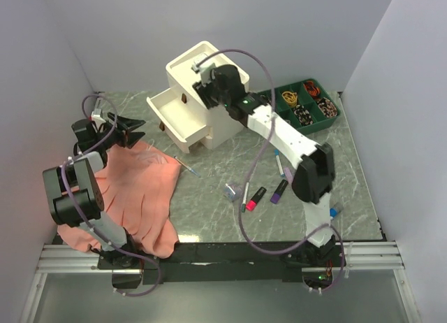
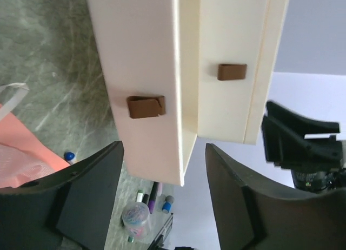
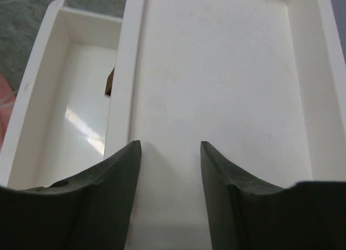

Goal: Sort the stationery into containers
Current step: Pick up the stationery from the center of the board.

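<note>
Left gripper [image 2: 162, 171], right gripper [image 3: 170, 152] apart, empty. Risk: left one clips open drawer [image 1: 159, 108] of cream-white plastic cube cabinet [image 1: 179, 75], skewing it.

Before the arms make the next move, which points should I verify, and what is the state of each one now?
1. Left gripper open and empty: ok.
2. Right gripper open and empty, over the cabinet top tray: ok.
3. One drawer pulled out and bare inside, ready to receive items: ok.
4. Stationery off the table: not ok. The pink highlighter, purple highlighter and pen lie on it.
5. No small items hidden under the cloth: cannot tell.
</note>
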`<action>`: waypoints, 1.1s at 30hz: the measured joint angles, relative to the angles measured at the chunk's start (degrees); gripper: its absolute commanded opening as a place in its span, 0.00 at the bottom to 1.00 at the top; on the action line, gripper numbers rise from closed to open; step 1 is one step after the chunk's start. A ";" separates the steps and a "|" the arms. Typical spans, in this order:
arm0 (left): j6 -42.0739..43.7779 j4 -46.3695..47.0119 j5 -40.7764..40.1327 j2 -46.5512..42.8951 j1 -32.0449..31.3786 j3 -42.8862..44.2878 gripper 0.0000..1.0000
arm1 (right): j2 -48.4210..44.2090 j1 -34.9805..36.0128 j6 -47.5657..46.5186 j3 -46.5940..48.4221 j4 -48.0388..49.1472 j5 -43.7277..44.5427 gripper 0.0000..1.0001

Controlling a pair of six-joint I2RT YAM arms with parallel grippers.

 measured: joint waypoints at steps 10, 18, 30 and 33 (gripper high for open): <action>7.52 -8.83 1.18 -7.91 1.49 0.00 0.76 | -21.14 2.25 -2.36 -23.02 -18.43 -7.80 0.67; 10.45 -12.85 2.36 -14.21 6.01 -1.79 0.78 | -17.59 9.03 -1.88 -34.01 -27.71 -9.84 0.86; 9.73 -13.27 2.91 -23.58 7.28 -8.11 0.79 | -13.14 11.04 6.47 -34.51 -27.89 -11.43 0.88; 9.31 -13.07 2.91 -24.87 7.52 -8.90 0.79 | -13.03 11.04 8.50 -35.28 -27.71 -10.73 0.88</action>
